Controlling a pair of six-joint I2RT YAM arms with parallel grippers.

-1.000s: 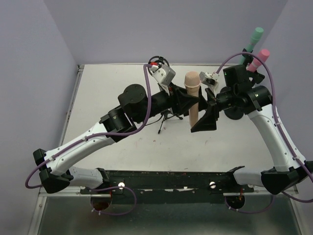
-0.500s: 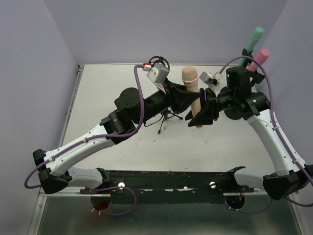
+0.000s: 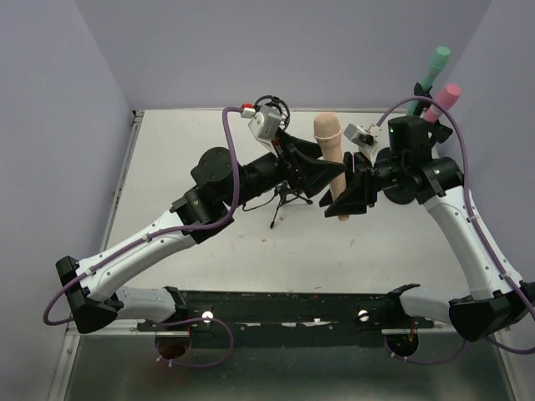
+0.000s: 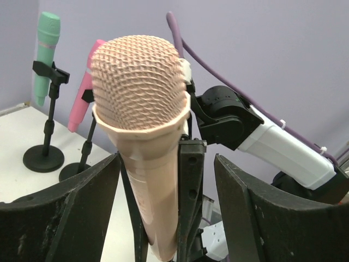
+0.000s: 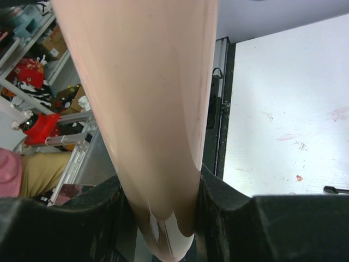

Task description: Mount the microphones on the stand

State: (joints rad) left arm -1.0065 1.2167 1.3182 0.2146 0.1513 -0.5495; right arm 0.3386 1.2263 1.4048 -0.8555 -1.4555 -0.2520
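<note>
The pale peach microphone (image 3: pixel 329 144) stands upright above the middle of the table. My right gripper (image 3: pixel 345 199) is shut on its lower handle (image 5: pixel 147 109), one finger pressed on each side. My left gripper (image 4: pixel 166 207) stands open around the handle (image 4: pixel 155 191) just under the mesh head (image 4: pixel 139 82), with a gap at the right finger (image 4: pixel 272 218). The mint green microphone (image 3: pixel 435 65) and the pink microphone (image 3: pixel 445 98) sit clipped in stands at the far right, and the left wrist view shows them as the green microphone (image 4: pixel 46 54) and the pink microphone (image 4: pixel 84 93). An empty tripod stand (image 3: pixel 281 205) stands under my left arm.
The round bases (image 4: pixel 43 158) of the two filled stands sit on the white table (image 3: pixel 209 150) by the right wall. The right arm's white link (image 4: pixel 278 150) is to the right of the peach microphone. The table's near edge and a black rail (image 5: pixel 221 125) show in the right wrist view.
My right gripper has closed on the peach microphone's lower handle. My left gripper has opened off it, and the left arm has drawn slightly back to the left.
</note>
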